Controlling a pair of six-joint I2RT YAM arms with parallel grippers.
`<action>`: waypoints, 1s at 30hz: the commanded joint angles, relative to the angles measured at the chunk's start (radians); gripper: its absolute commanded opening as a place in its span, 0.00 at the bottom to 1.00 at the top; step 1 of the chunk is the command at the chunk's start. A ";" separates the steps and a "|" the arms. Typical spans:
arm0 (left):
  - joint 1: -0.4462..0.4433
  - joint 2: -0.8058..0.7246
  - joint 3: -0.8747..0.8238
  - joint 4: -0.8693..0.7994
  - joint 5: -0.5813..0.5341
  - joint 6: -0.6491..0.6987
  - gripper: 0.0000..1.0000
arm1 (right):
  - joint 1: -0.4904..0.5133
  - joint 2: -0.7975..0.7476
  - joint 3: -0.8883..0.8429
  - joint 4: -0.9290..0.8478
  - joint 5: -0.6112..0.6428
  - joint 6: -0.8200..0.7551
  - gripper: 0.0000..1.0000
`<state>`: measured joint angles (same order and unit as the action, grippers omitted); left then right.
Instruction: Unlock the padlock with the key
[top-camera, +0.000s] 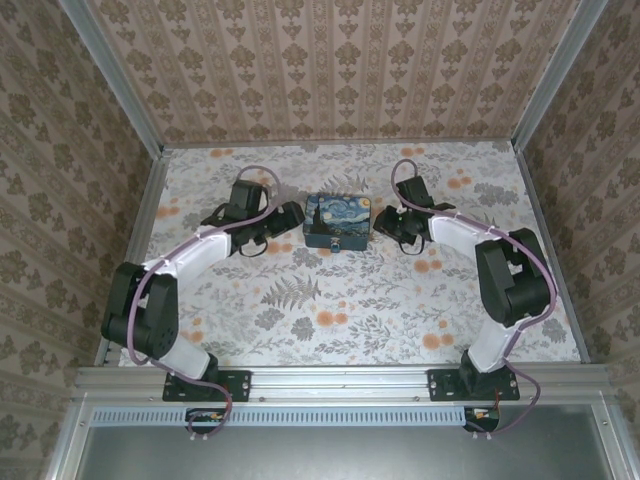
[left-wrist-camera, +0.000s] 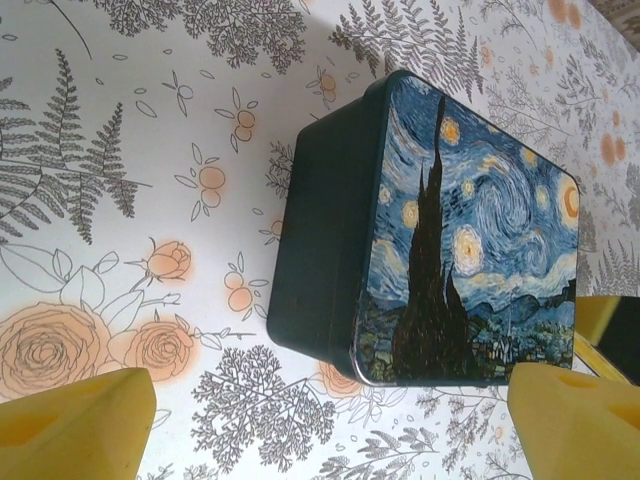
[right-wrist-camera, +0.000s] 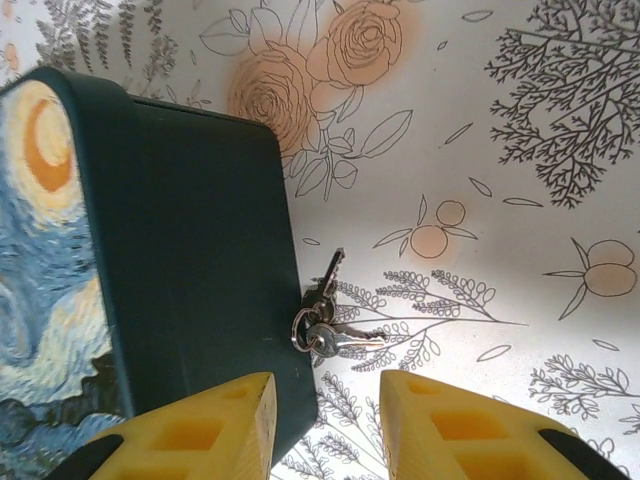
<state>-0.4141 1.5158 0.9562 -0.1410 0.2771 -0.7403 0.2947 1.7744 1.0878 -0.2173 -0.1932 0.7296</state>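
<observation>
key (right-wrist-camera: 345, 338) beside tin (right-wrist-camera: 190, 260), before right pincer (right-wrist-camera: 328, 398)

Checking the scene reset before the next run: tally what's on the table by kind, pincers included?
Blue-and-yellow painted rectangular tin box: 1
Small silvery metal key bunch on a ring: 1
Yellow-tipped pincers: 2 (left pincer, right pincer)
Padlock on the tin's clasp: 1
Total: 5
</observation>
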 joint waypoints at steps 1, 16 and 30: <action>-0.012 -0.041 -0.026 -0.005 0.014 0.005 0.92 | 0.024 0.033 0.062 -0.023 0.011 0.009 0.35; -0.021 -0.073 -0.105 0.046 0.059 -0.012 0.93 | 0.069 0.106 0.156 -0.160 0.190 -0.013 0.41; -0.013 -0.108 -0.110 0.039 0.057 -0.006 1.00 | 0.102 0.184 0.208 -0.199 0.201 -0.052 0.50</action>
<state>-0.4309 1.4437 0.8490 -0.1108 0.3199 -0.7410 0.3840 1.9308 1.2549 -0.3603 -0.0288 0.7052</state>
